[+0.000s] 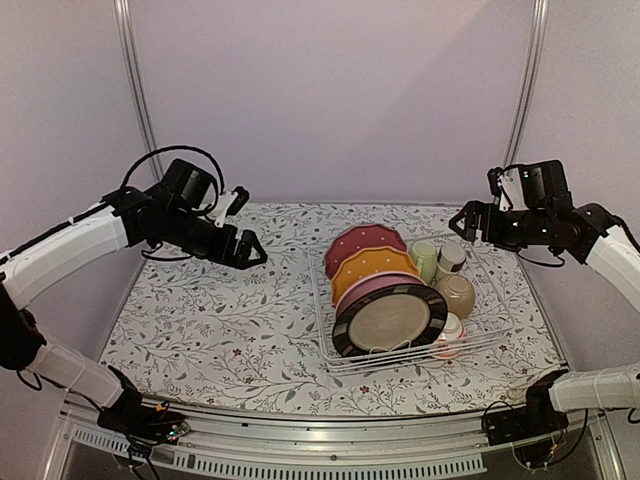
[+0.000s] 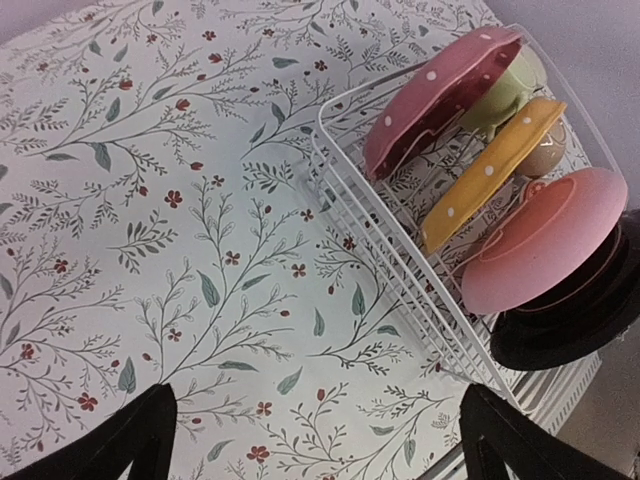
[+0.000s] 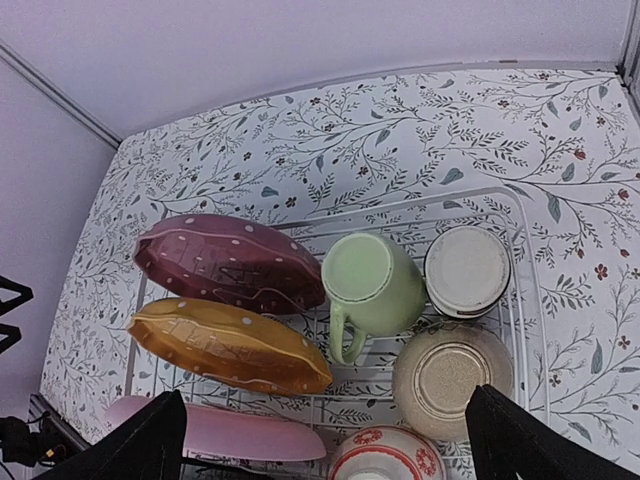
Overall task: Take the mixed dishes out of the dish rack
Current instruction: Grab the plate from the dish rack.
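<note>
The white wire dish rack (image 1: 322, 330) sits right of centre on the table. In it stand a maroon dotted plate (image 1: 362, 243), an orange plate (image 1: 372, 268), a pink plate (image 1: 375, 287) and a dark-rimmed beige plate (image 1: 390, 318). Beside them are a pale green cup (image 3: 372, 282), a small grey-white cup (image 3: 467, 270), a tan bowl (image 3: 450, 375) and a white-and-red bowl (image 3: 385, 455), all upside down. My left gripper (image 1: 250, 250) hovers open over the cloth, left of the rack (image 2: 400, 270). High over the rack's far right corner, my right gripper (image 1: 462, 225) is open and empty.
A floral tablecloth (image 1: 220, 320) covers the table. Pale walls with metal corner posts (image 1: 135, 90) close off the back and sides. A metal rail (image 1: 300, 440) runs along the near edge between the arm bases.
</note>
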